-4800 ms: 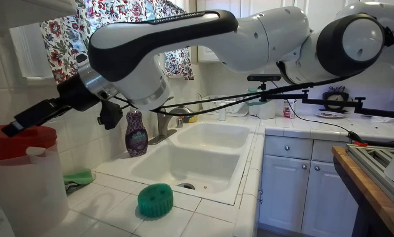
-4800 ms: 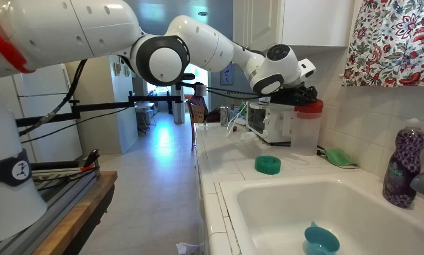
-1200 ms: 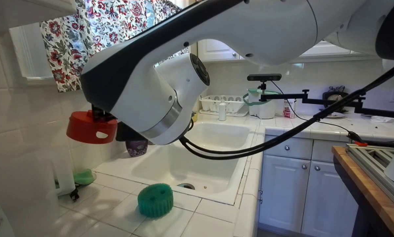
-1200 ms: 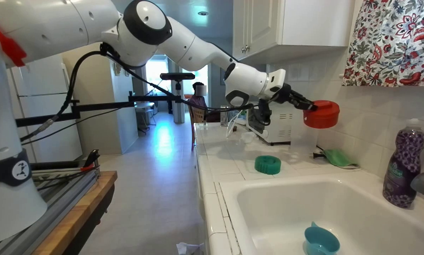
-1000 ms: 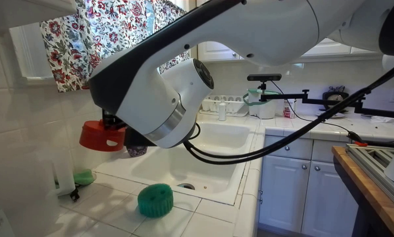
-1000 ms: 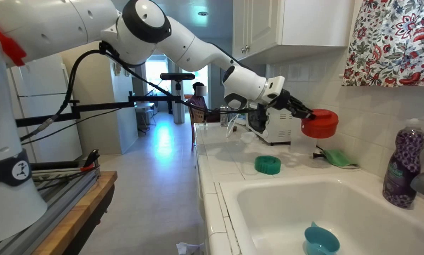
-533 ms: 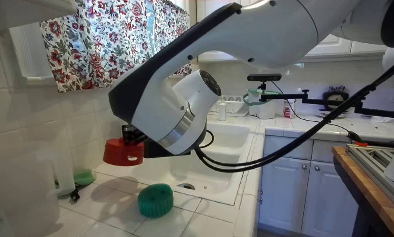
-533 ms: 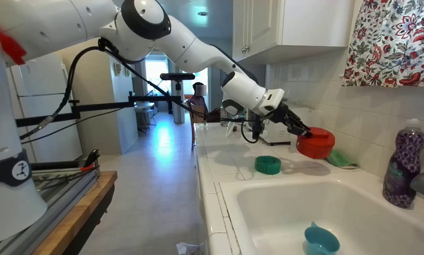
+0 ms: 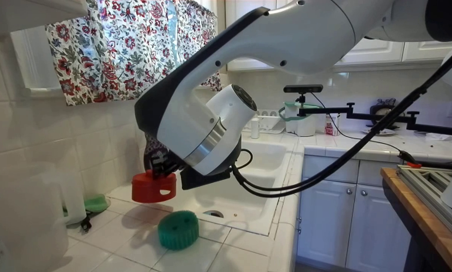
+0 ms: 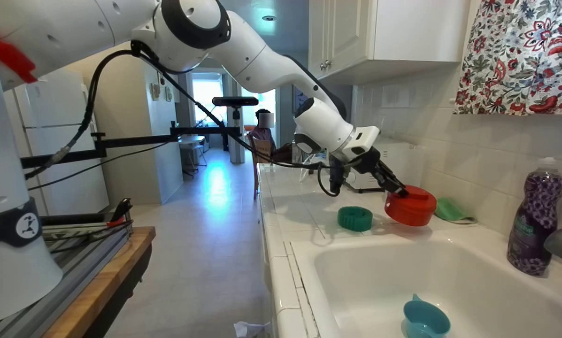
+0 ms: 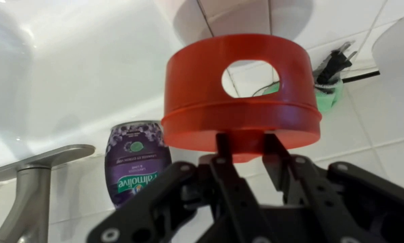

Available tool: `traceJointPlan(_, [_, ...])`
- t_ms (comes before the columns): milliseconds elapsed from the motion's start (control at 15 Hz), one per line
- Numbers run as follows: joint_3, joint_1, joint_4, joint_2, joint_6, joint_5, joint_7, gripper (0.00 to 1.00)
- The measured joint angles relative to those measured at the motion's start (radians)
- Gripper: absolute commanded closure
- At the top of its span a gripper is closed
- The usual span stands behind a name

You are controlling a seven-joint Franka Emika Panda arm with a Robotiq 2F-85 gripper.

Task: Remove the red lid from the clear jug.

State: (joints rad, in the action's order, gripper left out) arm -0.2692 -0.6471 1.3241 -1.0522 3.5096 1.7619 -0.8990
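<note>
my hand (image 11: 245,138) holds the red lid (image 10: 411,206) aloft
i pinch its raised part (side hole showing) above the counter (image 9: 108,257); the clear jug (image 9: 22,211) stands to one side, apart from my hand.

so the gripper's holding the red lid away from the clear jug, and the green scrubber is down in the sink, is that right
Not quite: the green scrubber is on the tiled counter, not in the sink, as both exterior views show. The rest is right: the gripper has the red lid, away from the clear jug.
</note>
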Motion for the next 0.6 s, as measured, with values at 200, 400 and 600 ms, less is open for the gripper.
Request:
traceJointPlan(200, [0.076,0.048,-0.003,0.006,-0.003,0.0,-0.096,0.93])
traceJointPlan(400, [0.148,0.093,-0.017,0.006,-0.002,0.0,-0.195,0.92])
traceJointPlan(600, [0.211,0.133,-0.047,0.006,-0.001,0.0,-0.285,0.38])
